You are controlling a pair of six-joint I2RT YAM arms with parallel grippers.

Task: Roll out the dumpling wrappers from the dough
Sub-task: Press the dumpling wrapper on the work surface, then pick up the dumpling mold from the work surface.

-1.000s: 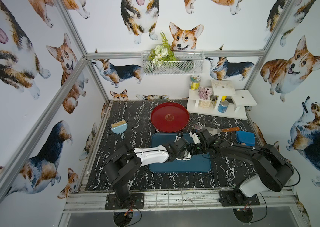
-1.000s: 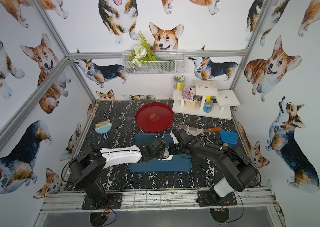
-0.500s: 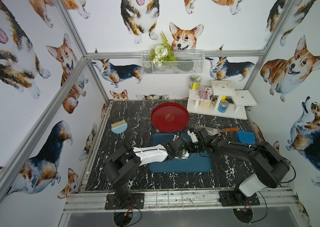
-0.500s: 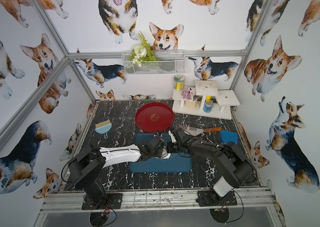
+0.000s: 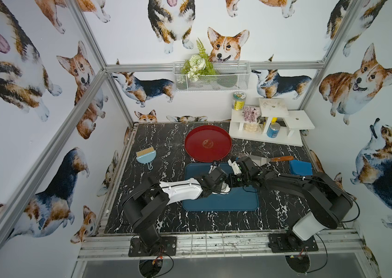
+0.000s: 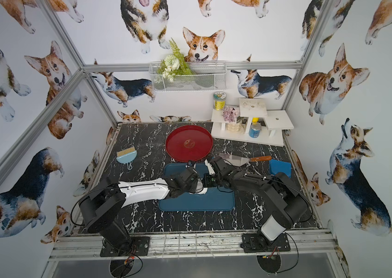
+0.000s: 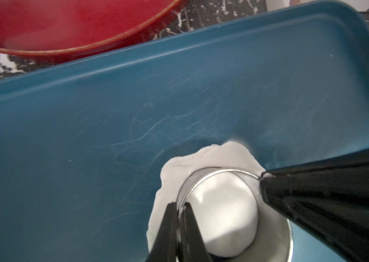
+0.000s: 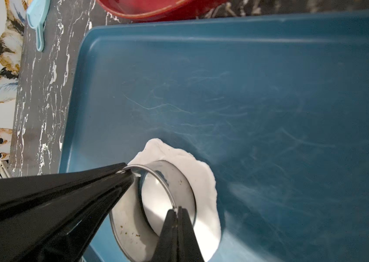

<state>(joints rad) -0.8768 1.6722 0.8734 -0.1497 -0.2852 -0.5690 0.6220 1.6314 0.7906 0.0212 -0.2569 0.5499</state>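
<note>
On the dark blue plastic tray [image 7: 133, 102], the soft white flattened dough [image 7: 233, 154] lay spread out, and a shiny round metal cutter ring [image 8: 180, 181] stood on it. My left pincer [image 7: 180, 207] was pinched shut on the ring's thin wall. My right pincer [image 8: 177, 211] was pinched shut on the wall across from it. I think I held both sides so the ring would push down evenly. The round white piece inside the ring [image 7: 224, 215] looked like a dumpling wrapper being cut. The big red round plate [image 7: 54, 22] sat just beside the tray.

2 black arms [image 5: 286, 181] (1 white link [image 5: 180, 190] each).
</note>
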